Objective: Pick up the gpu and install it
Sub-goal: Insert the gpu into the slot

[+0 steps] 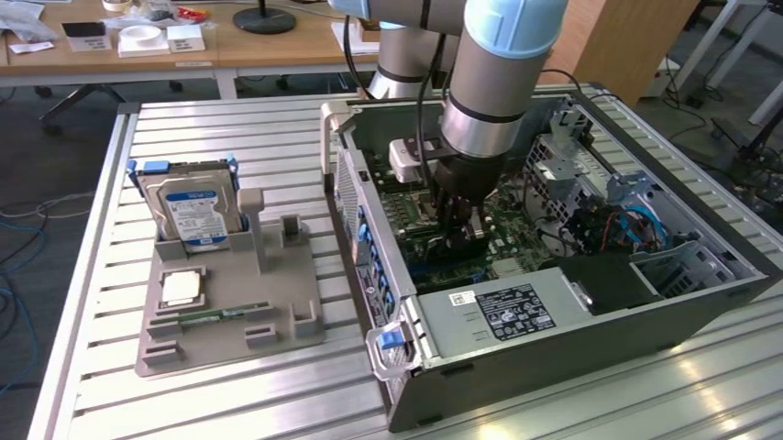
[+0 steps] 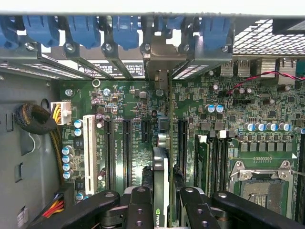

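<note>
One arm reaches down into the open computer case [image 1: 551, 302], and its gripper [image 1: 463, 240] hangs low over the green motherboard [image 1: 520, 252]. In the wrist view the gripper [image 2: 167, 202] has its two black fingers [image 2: 138, 210] closed partway on the gpu [image 2: 161, 181], one on each face of the card.

The gpu is seen edge-on there: a thin card standing upright, with a dark face, a green edge, and a small green logo low on the near end. Its far end carries a narrow silver metal bracket [image 2: 164, 62] that sits up against the row of blue clips [image 2: 86, 31] along the case wall. The card runs from the gripper toward that wall, in line with the long black slots [image 2: 126, 152] on the motherboard. Whether its lower edge is already seated in a slot cannot be told.

The wrist view gives the close detail of the board: a white slot [image 2: 88, 145], round capacitors, the empty processor socket [image 2: 259, 183] and a bundle of yellow and red wires. The exterior view hides the card behind the arm and fingers, but shows the setting: the case lies on its side on a slatted metal table [image 1: 220, 128], and to the exterior view's left stands a grey holder [image 1: 226, 312] with a silver hard drive [image 1: 196, 215] upright in it and a memory stick [image 1: 220, 316] lying flat.
</note>
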### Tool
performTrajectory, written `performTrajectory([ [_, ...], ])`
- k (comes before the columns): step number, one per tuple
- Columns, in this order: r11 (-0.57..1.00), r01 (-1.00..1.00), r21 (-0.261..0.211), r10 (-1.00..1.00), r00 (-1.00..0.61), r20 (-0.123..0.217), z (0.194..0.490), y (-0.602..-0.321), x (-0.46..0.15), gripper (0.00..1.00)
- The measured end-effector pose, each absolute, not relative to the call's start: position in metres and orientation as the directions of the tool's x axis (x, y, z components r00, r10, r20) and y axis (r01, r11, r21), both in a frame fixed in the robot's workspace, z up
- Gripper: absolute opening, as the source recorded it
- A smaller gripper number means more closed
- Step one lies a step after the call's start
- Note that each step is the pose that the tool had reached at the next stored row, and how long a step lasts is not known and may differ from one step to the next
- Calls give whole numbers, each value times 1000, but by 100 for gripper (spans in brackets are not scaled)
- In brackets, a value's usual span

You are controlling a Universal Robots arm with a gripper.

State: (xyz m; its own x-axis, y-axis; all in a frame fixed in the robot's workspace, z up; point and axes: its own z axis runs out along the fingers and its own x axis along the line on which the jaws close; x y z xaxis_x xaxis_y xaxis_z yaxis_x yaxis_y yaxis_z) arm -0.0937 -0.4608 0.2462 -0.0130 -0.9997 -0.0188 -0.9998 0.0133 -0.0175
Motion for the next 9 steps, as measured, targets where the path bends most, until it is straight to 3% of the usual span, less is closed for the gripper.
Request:
performTrajectory([
  [8, 14, -1000, -18, -1000, -13, -19, 246, -461, -94, 27],
  [9, 14, -1000, -18, -1000, -13, -19, 246, -461, -94, 33],
])
